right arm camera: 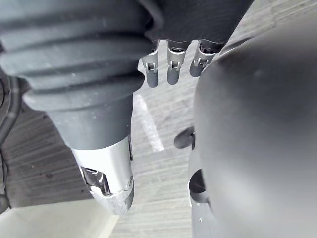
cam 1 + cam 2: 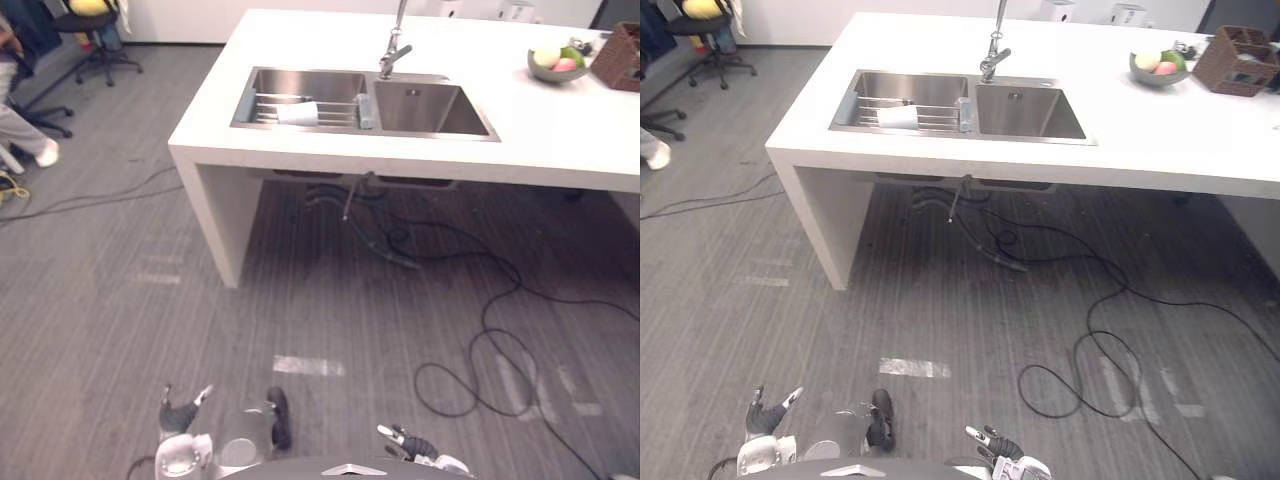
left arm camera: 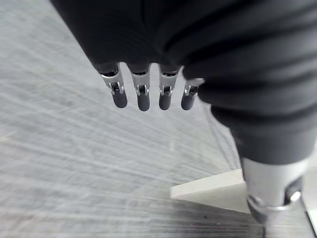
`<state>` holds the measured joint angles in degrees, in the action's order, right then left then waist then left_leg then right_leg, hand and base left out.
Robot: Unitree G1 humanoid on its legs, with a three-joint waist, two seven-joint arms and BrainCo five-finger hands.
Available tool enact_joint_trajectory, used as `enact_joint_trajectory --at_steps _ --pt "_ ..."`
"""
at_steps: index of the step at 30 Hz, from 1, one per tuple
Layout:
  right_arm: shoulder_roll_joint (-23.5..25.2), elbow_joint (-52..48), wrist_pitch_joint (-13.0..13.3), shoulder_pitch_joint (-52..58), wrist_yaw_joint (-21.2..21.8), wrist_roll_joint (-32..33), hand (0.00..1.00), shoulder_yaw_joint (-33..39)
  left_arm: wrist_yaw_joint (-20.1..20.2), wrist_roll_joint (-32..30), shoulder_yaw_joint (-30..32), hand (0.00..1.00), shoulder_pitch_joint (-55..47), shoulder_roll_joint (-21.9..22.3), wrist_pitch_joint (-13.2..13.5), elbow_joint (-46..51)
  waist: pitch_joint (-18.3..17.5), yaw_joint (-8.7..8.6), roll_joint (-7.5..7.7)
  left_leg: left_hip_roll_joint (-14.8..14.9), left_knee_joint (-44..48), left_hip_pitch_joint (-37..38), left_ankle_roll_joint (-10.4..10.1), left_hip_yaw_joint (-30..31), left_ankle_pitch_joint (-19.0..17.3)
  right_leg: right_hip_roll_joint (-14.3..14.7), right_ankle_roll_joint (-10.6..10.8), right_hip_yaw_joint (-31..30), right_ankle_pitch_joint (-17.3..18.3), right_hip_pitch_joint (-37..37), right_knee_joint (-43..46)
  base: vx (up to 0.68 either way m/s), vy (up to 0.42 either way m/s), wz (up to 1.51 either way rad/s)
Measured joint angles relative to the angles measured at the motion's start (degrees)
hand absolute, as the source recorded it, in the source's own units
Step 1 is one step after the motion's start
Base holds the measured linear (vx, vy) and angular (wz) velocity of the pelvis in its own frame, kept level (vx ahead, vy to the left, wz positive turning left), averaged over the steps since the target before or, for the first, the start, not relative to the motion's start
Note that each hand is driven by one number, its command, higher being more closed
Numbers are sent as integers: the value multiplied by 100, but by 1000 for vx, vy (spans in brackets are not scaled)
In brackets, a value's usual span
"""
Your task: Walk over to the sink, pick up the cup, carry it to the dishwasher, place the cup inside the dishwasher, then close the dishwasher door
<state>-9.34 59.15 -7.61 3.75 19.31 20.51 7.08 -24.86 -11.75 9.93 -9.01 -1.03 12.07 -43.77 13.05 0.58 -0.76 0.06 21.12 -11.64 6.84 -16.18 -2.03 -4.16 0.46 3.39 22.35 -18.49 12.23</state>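
A white cup lies on its side on a wire rack in the left basin of the steel double sink, set into a white counter island some way ahead of me. My left hand hangs low at my side over the grey floor, far from the cup. In the left wrist view its fingers are straight and hold nothing. My right hand hangs low on the other side. Its fingers are relaxed and hold nothing too.
A faucet stands behind the sink. A fruit bowl and a brown basket sit at the counter's right. Black cables loop on the floor under and before the island. An office chair and a seated person are at far left.
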Motion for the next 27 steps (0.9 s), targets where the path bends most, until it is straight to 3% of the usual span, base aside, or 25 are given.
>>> enact_joint_trajectory --at_steps 2,3,4,5,6,7,8,11,12,13,14,16,17,18,19,20,21,22,23,24,26,27 --pt "0 20 13 101 -86 -1 0 -13 -196 -164 -432 0 -10 -127 -12 871 -297 -4 79 -230 423 -177 57 -149 -473 -346 -7 -8 323 125 352 262 134 -8" --pt "4 9 38 131 -109 1 0 2 -245 -234 -562 0 11 -186 2 1096 -361 -2 26 -294 415 -130 125 -163 -600 -359 172 -11 268 214 776 325 119 -15" --pt "-6 -120 143 130 -152 4 0 76 -273 -353 -694 0 168 -274 -27 1396 -357 -122 65 -342 351 5 164 -149 -684 -487 610 56 -10 819 2168 343 132 -1" --pt "15 -258 226 128 -202 59 0 165 -285 -426 -850 0 315 -386 -63 1743 -380 -189 53 -392 84 333 158 -111 -692 -615 901 37 -735 1471 3577 335 161 4" --pt "30 -330 234 118 -202 72 0 205 -294 -437 -933 0 364 -472 -76 1959 -368 -190 143 -465 -149 581 110 -105 -660 -715 784 75 -1003 1754 4245 321 164 -6" --pt "89 -430 235 130 -219 118 0 217 -328 -521 -1106 0 424 -525 -84 2287 -372 -218 246 -554 -592 1022 11 -93 -595 -876 598 271 -988 2138 4955 263 113 -9" --pt "102 -477 235 157 -230 154 0 205 -391 -647 -1251 0 470 -554 -84 2535 -462 -238 286 -556 -888 1334 -25 -53 -572 -873 440 539 -891 2425 5035 252 94 -2" --pt "97 -643 232 203 -258 276 0 204 -435 -872 -1538 0 722 -542 -105 2924 -487 -306 249 -550 -1202 1589 -32 70 -568 -763 295 849 -654 2851 3908 284 52 19" --pt "81 -681 232 193 -321 402 0 206 -430 -936 -1564 0 830 -552 -107 3120 -468 -345 208 -532 -1226 1654 -19 116 -546 -666 324 867 -630 2939 2931 334 24 27" --pt "98 -681 231 181 -345 497 0 202 -385 -1008 -1563 0 938 -589 -104 3262 -437 -400 151 -476 -1141 1686 43 218 -513 -519 341 822 -812 2888 1736 403 5 27" --pt "104 -680 229 181 -350 512 0 198 -337 -1052 -1567 0 977 -591 -104 3339 -417 -405 117 -424 -1064 1694 42 224 -513 -445 342 779 -1005 2830 1175 312 -27 23" --pt "164 -730 219 185 -355 513 0 198 -301 -1273 -1583 0 971 -666 -27 3758 -356 -386 -9 -151 -838 1841 -262 268 -778 -137 352 372 -1895 2649 -380 324 -59 17" --pt "193 -804 210 207 -356 511 0 197 -301 -1340 -1600 0 953 -694 -13 3882 -337 -387 -47 -58 -802 1884 -301 264 -884 -75 331 320 -2014 2646 -436 313 -142 34" --pt "237 -975 168 337 -347 508 0 142 -370 -1547 -1698 0 864 -756 125 4252 -404 -386 24 129 -733 2000 -362 179 -1252 -37 225 333 -2165 2657 -273 268 -155 31" --pt "259 -999 157 353 -343 506 0 113 -372 -1595 -1716 0 850 -761 161 4308 -428 -384 49 138 -733 2023 -381 175 -1326 -46 213 339 -2183 2658 -239 363 -240 29" --pt "331 -1100 84 409 -334 479 0 -2 -399 -1785 -1812 0 779 -785 283 4473 -521 -315 202 145 -699 2141 -511 159 -1468 -95 169 336 -2219 2627 -133 305 -203 4" --pt "346 -1097 62 419 -365 417 0 -11 -413 -1842 -1877 0 741 -796 320 4544 -541 -273 235 156 -682 2219 -588 150 -1545 -94 145 338 -2237 2561 -113 392 -279 -7" --pt "334 -1102 -25 428 -370 386 0 -8 -443 -1966 -2002 0 723 -759 387 4562 -559 -233 178 267 -584 2336 -744 125 -1734 -31 215 352 -2468 2483 -69 401 -272 -19" --pt "211 -1168 -133 471 -366 386 0 -6 -431 -2008 -2110 0 656 -669 389 4559 -657 -262 -61 525 -602 2464 -900 86 -1827 210 189 397 -2304 2470 88 399 -259 -21" --pt "176 -1221 -217 509 -363 388 0 -7 -415 -2008 -2166 0 621 -642 394 4570 -756 -258 -133 625 -554 2504 -973 55 -1802 329 141 405 -2169 2459 100 446 -237 -23" --pt "143 -1346 -489 511 -391 385 0 -7 -206 -2007 -2267 0 577 -463 387 4774 -763 -366 -229 1115 1356 1752 -1227 191 -1462 513 -18 467 -2007 2187 -16 444 -266 -6" --pt "117 -1366 -534 513 -395 378 0 -7 -173 -2015 -2316 0 596 -394 387 4813 -751 -391 -271 1296 2023 1402 -1179 213 -1352 559 -62 495 -1987 2056 -116 396 -273 2"
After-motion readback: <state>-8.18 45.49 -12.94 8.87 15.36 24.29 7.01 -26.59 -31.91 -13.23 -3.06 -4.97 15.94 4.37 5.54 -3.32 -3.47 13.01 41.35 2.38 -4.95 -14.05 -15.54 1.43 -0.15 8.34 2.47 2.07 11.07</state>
